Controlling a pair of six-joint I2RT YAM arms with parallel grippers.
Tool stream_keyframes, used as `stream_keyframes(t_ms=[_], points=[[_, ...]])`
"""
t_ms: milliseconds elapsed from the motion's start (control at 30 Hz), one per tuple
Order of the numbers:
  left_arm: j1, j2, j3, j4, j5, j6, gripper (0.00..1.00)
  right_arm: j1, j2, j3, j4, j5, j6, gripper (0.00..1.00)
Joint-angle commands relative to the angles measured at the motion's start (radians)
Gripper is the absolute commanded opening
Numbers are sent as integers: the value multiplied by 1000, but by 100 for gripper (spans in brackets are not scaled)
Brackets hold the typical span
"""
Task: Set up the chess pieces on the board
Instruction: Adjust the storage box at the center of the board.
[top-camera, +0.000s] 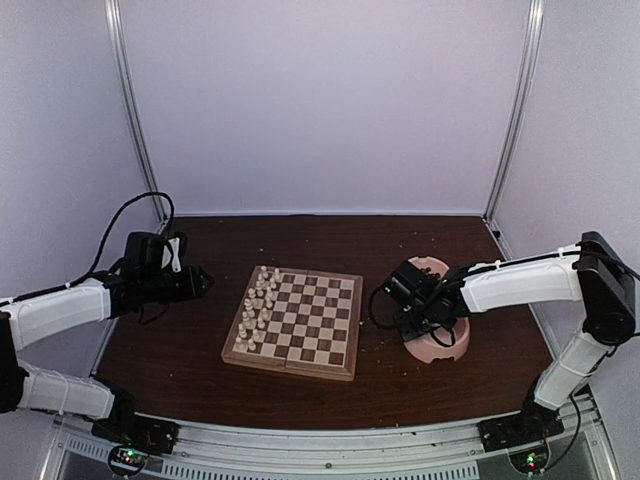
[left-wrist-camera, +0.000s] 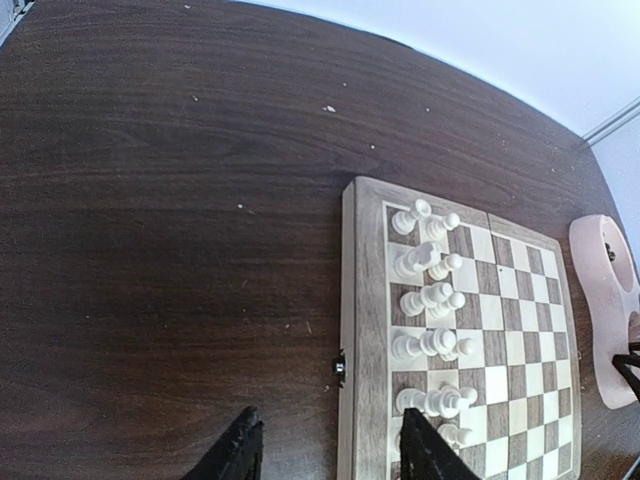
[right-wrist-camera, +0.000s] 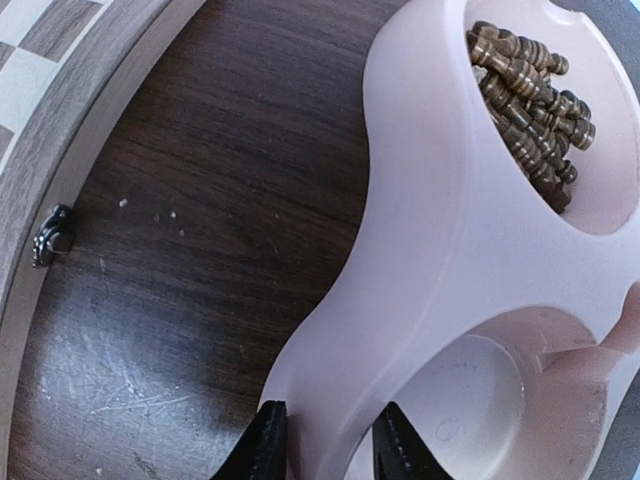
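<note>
The board (top-camera: 290, 363) lies mid-table. Cream chess pieces (top-camera: 258, 305) stand in two files along its left side, and the other squares are bare. In the left wrist view the same cream pieces (left-wrist-camera: 430, 295) sit just inside the board's tan rim (left-wrist-camera: 362, 300). My left gripper (left-wrist-camera: 330, 425) is open and holds nothing. It hangs left of the board (top-camera: 200, 280). Dark brown chess pieces (right-wrist-camera: 530, 90) are heaped in one compartment of the pink double bowl (right-wrist-camera: 450, 230). My right gripper (right-wrist-camera: 328, 412) pinches the wall of the bowl's empty compartment.
The pink bowl (top-camera: 445, 347) sits right of the board, under the right arm. A small metal clasp (right-wrist-camera: 52, 235) sticks out of the board's edge near the bowl. White walls and metal posts enclose the dark wooden table (top-camera: 180, 350).
</note>
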Motion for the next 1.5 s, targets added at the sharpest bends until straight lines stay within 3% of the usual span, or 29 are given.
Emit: stream_keyframes(t_ms=[0,167,333,533,667,800,933,1067,1167,1333,1400,1467], points=[[6,24,39,18,27,11,48,4,1,14,-72,-55,-68,25],[6,29,39,19,26,11,48,19,-11,5,-141,-69,-128,16],[6,32,38,23,24,11,48,35,-10,-7,-196,-10,-98,20],[5,35,38,25,32,11,48,35,-44,-21,-238,60,-44,34],[5,37,38,26,36,9,48,35,-120,-27,-291,122,-2,53],[6,38,38,29,41,8,48,28,-223,-12,-334,206,24,62],[6,40,39,30,45,6,48,6,-260,37,-356,222,20,69],[5,40,39,32,50,6,48,-25,-231,82,-287,161,0,82],[6,36,39,29,50,6,48,-71,-193,112,-224,144,40,83],[5,29,33,33,56,3,48,-217,-134,138,-149,64,134,75],[6,32,33,35,60,3,48,-276,-119,124,-123,2,219,68],[6,35,35,35,62,2,49,-311,-107,112,-101,-39,319,69]])
